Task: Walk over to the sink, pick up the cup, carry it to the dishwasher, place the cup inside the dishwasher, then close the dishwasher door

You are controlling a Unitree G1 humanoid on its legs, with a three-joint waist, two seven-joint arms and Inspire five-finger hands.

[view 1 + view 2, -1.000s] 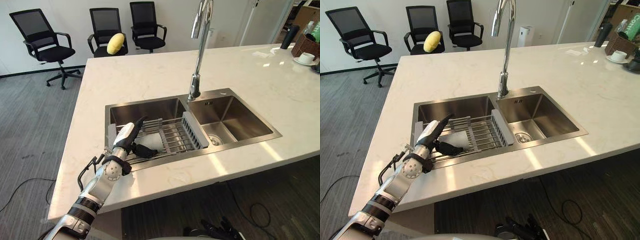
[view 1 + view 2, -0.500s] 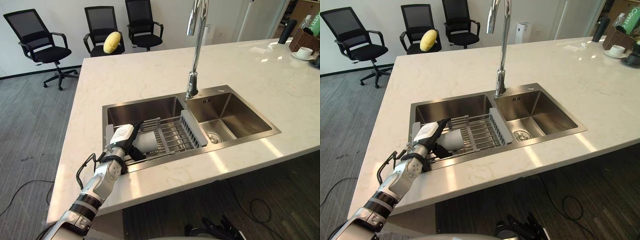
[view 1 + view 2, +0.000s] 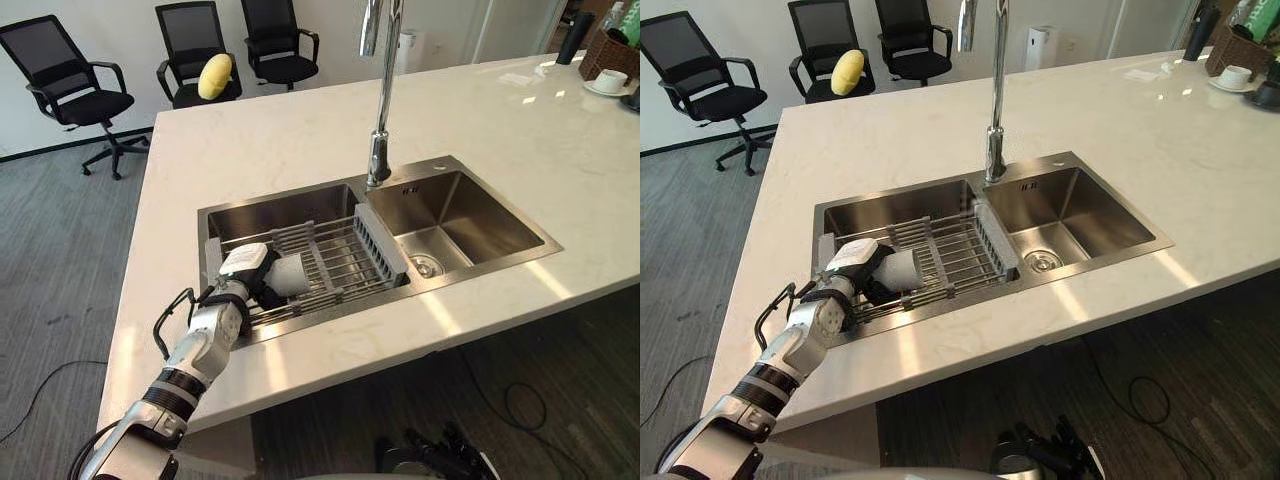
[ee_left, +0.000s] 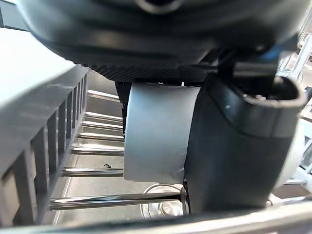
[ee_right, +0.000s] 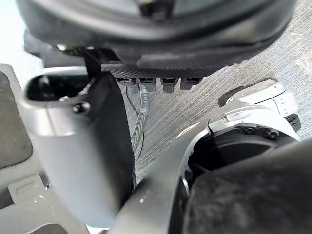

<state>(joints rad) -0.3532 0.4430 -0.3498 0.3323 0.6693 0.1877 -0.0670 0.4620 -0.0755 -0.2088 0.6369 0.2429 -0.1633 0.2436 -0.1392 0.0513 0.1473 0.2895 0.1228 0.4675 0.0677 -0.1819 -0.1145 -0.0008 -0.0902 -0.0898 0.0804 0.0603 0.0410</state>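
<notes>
A pale grey cup (image 3: 291,274) lies on its side on the wire rack (image 3: 340,262) across the left basin of the steel sink (image 3: 470,215). My left hand (image 3: 244,277) reaches in from the counter's near edge and its dark fingers curl round the cup's left end. The left wrist view shows the cup (image 4: 156,131) close up over the rack bars, with the thumb (image 4: 234,146) pressed against its side. My right hand (image 5: 83,146) hangs idle above the grey floor, its thumb straight and nothing in it.
A tall chrome faucet (image 3: 380,100) rises behind the sink's divider. The white stone counter (image 3: 300,130) surrounds the sink. A cup on a saucer (image 3: 612,82) and a basket stand at its far right corner. Black office chairs (image 3: 60,80), one bearing a yellow object (image 3: 213,75), line the back wall.
The left hand's fingers, spread above the rack a second ago, are closing round the cup. The whole view has shifted a little as the camera moved.
</notes>
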